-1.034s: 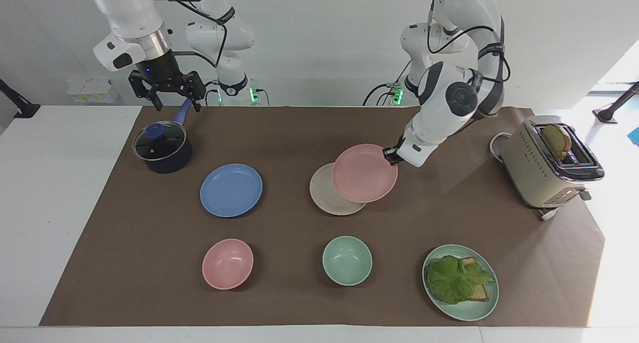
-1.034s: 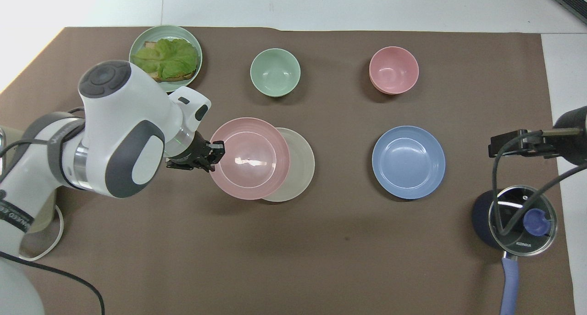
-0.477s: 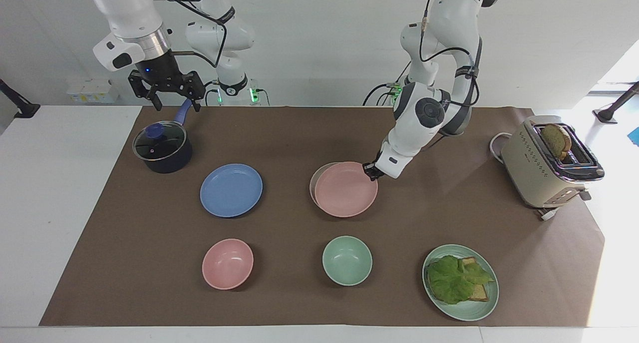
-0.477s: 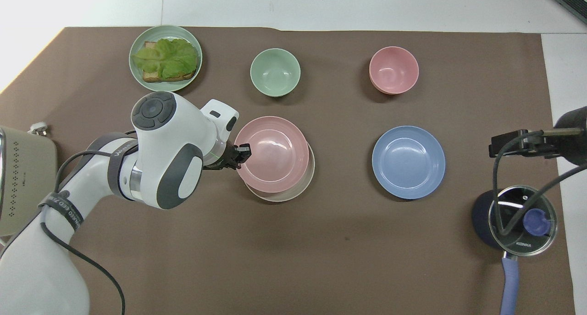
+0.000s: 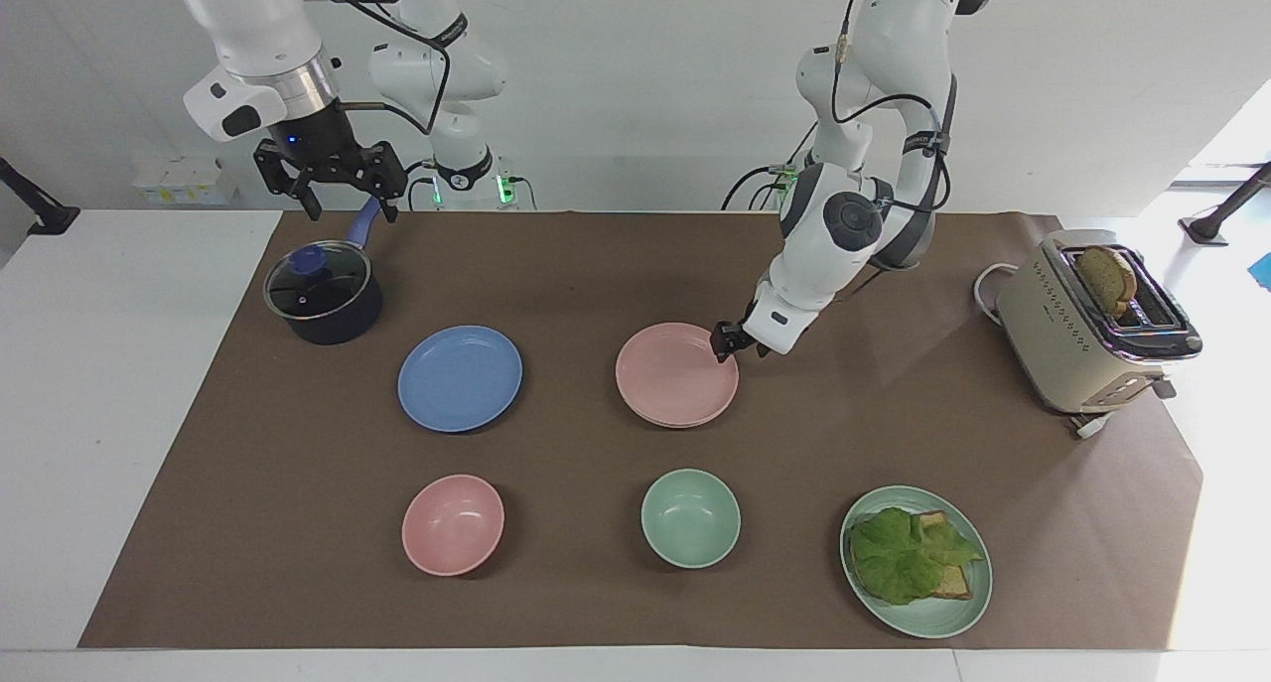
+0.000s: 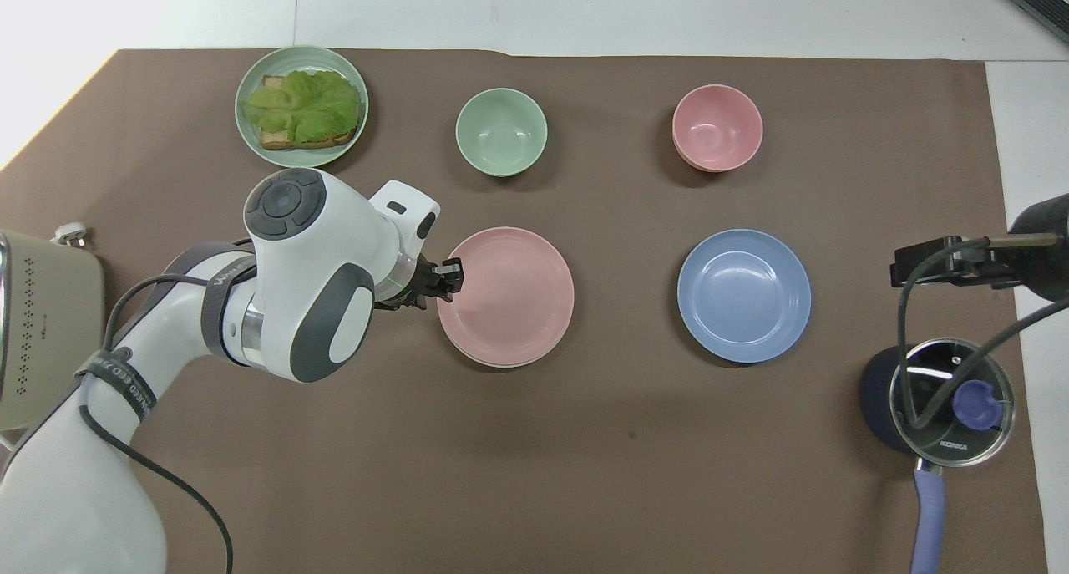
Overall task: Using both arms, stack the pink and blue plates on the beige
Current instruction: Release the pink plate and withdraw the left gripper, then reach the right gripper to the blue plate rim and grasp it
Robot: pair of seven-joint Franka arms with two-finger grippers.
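Observation:
The pink plate [image 5: 677, 374] lies flat on the beige plate [image 6: 501, 363], of which only a thin rim shows beneath it. My left gripper [image 5: 725, 342] is at the pink plate's rim, on the side toward the left arm's end, open with its fingers either side of the rim. The blue plate [image 5: 460, 377] rests alone on the brown mat, beside the stack toward the right arm's end. My right gripper [image 5: 343, 191] waits open, up in the air over the mat beside the pot.
A dark pot with a glass lid [image 5: 323, 293] stands near the right arm. A pink bowl [image 5: 453, 523], a green bowl [image 5: 690, 517] and a green plate of lettuce and toast [image 5: 916, 560] lie farther from the robots. A toaster [image 5: 1092, 320] stands at the left arm's end.
The left arm carried the pink plate over the beige plate and lowered it flat onto it; the left gripper opened. The right arm has not moved.

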